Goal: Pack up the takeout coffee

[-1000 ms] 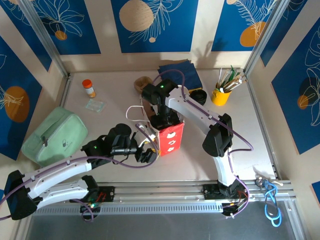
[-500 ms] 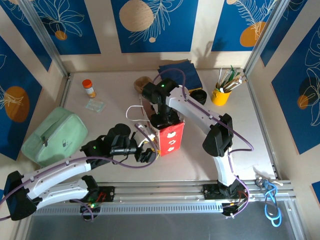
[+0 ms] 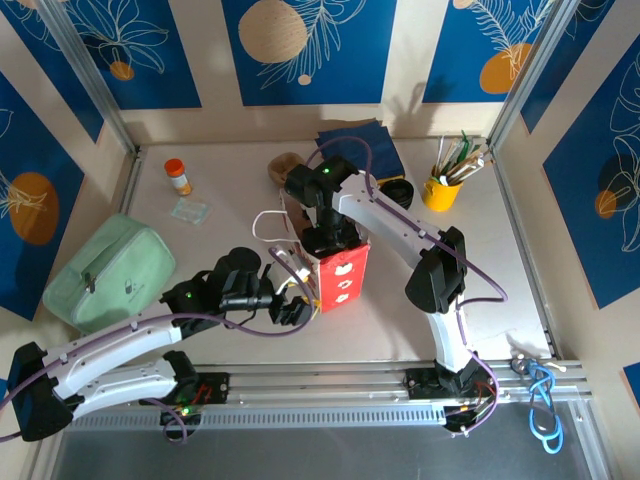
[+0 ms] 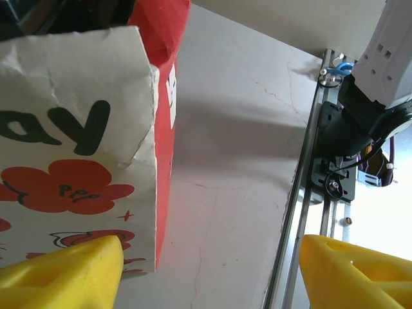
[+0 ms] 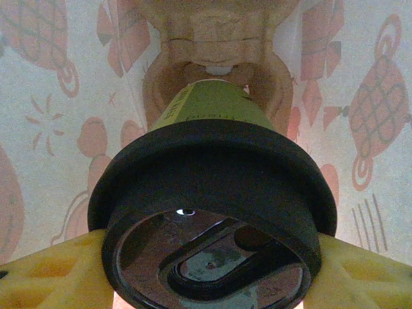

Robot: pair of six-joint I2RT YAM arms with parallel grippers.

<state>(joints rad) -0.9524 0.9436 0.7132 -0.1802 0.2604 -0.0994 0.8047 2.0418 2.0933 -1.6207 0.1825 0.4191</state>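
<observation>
At the near left corner of the red and white printed paper bag (image 3: pixel 342 278), the left pincer (image 4: pixel 212 251) stands wide apart and grips nothing. One yellow finger lies against the bag's white flowered panel and the other is out over the pale table (image 4: pixel 232 141). The step in hand looks to be lowering the drink into the bag. It should go straight down, upright and centred between the walls, and be let go only once its base sits flat, while the left pincer steadies the bag against tipping. Inside the bag, the right pincer (image 5: pixel 206 257) is clamped on the takeout coffee (image 5: pixel 212 161), a small green-sided paper cup with a round black plastic lid. A finger presses each side of the lid, and the cup's base points away toward a brown cardboard cup holder in the bag. I cannot tell whether it touches.
</observation>
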